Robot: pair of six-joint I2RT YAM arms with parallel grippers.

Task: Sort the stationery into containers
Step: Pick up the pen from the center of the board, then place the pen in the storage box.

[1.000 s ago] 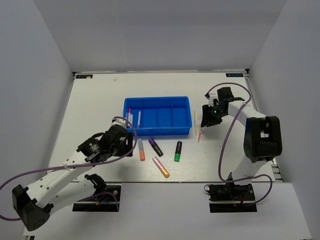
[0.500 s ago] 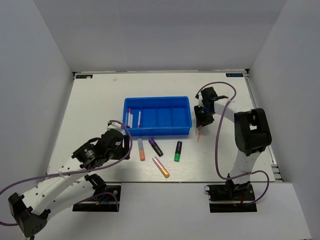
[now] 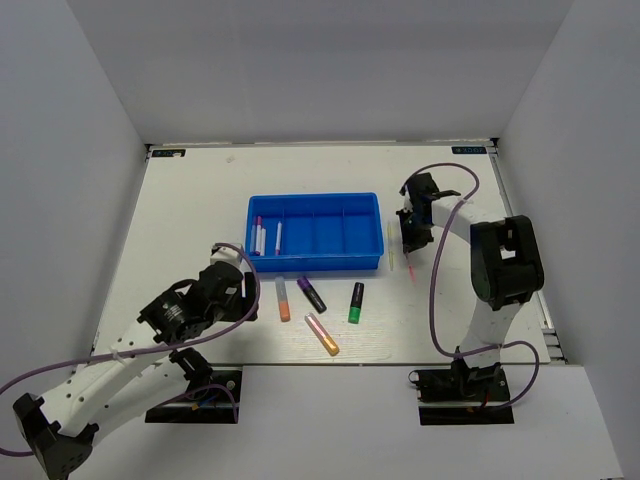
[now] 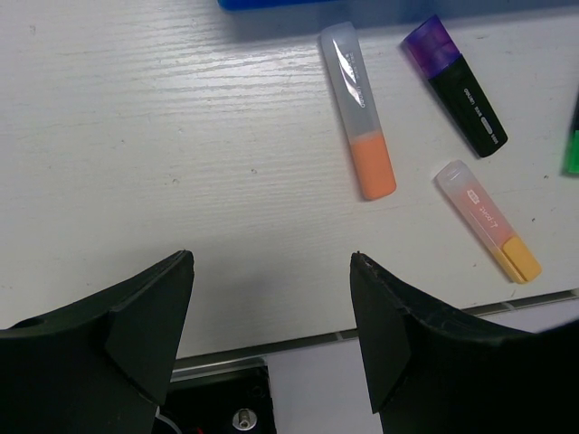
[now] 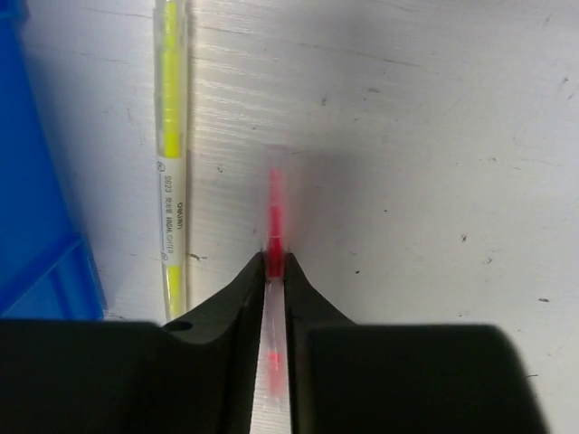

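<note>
Four highlighters lie on the desk [image 3: 180, 200] in front of the tray, none touching another. Nearest is one pink/orange highlighter [image 3: 322, 334]. Beyond it are one green/black highlighter [image 3: 356, 302] to the right, one orange highlighter [image 3: 283, 298] to the left, and one purple/black highlighter [image 3: 311, 294] between those two. The left fingers [image 4: 149, 307] hover above the desk near the orange highlighter, spread wide with nothing between them. Farther back sits one blue tray [image 3: 315, 268] with four compartments. Three thin pens [image 3: 263, 240] lie in its leftmost compartment. Two pens are outside the tray at its right end. One yellow pen [image 5: 171, 136] lies flat just beside the tray wall. One pink pen [image 5: 274, 212] lies parallel to it, clamped between the closed right fingers [image 5: 249, 285].
</note>
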